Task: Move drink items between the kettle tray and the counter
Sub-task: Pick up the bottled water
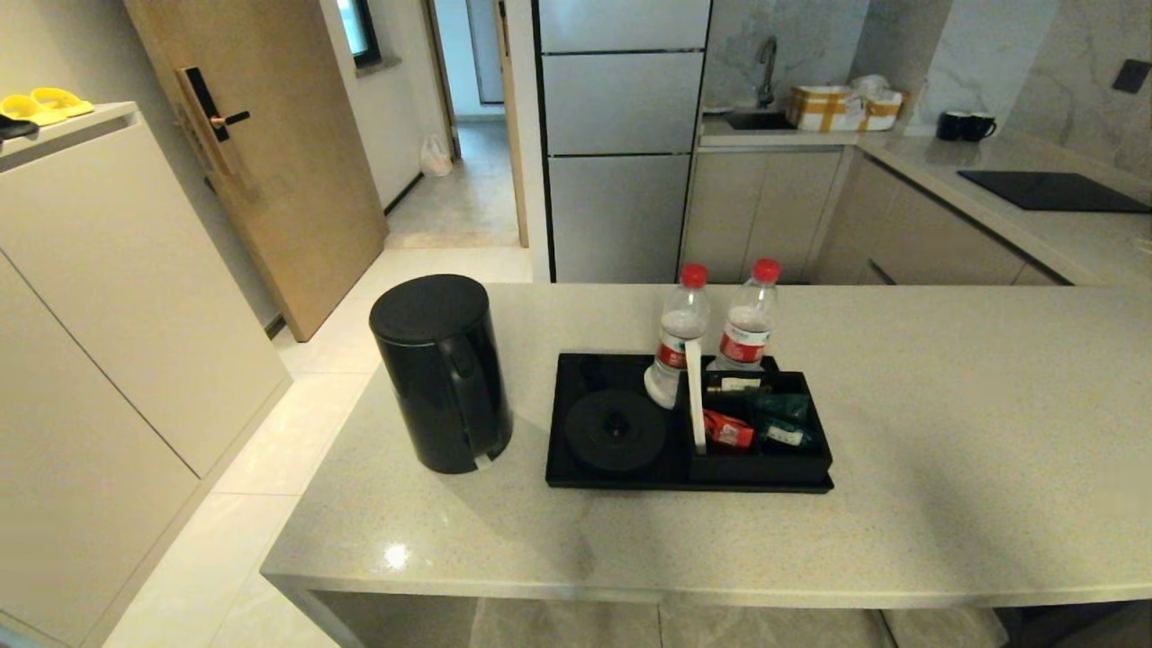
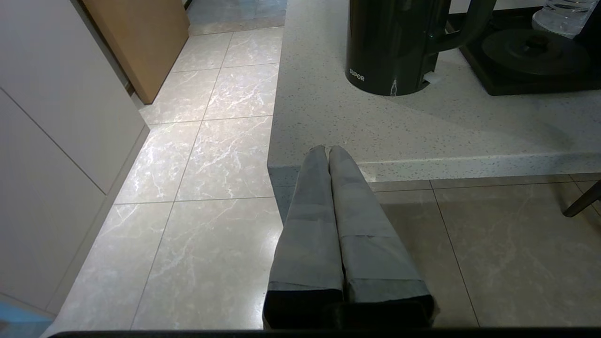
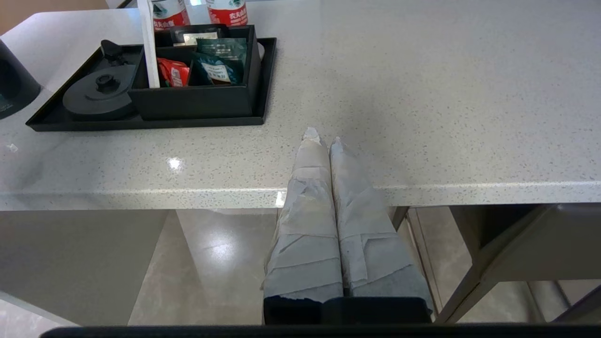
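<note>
The black kettle (image 1: pixel 441 372) stands on the beige counter (image 1: pixel 945 468), just left of the black kettle tray (image 1: pixel 576 475). The tray's round base (image 1: pixel 616 430) is bare. Two red-capped water bottles (image 1: pixel 679 337) (image 1: pixel 749 315) stand at the tray's far side; the left one is on the tray by the white divider (image 1: pixel 694 396). Neither gripper shows in the head view. My left gripper (image 2: pixel 327 148) is shut and empty, off the counter's front left corner, short of the kettle (image 2: pixel 394 47). My right gripper (image 3: pixel 321 139) is shut and empty, over the counter's front edge, right of the tray (image 3: pixel 141 123).
Red and green sachets (image 1: pixel 754 427) fill the tray's boxed compartment. Behind the counter are a sink worktop with a box (image 1: pixel 841 108), two black mugs (image 1: pixel 965 126) and a black hob panel (image 1: pixel 1053 191). A tiled floor (image 2: pixel 202 155) and pale cabinets (image 1: pixel 117 297) lie left.
</note>
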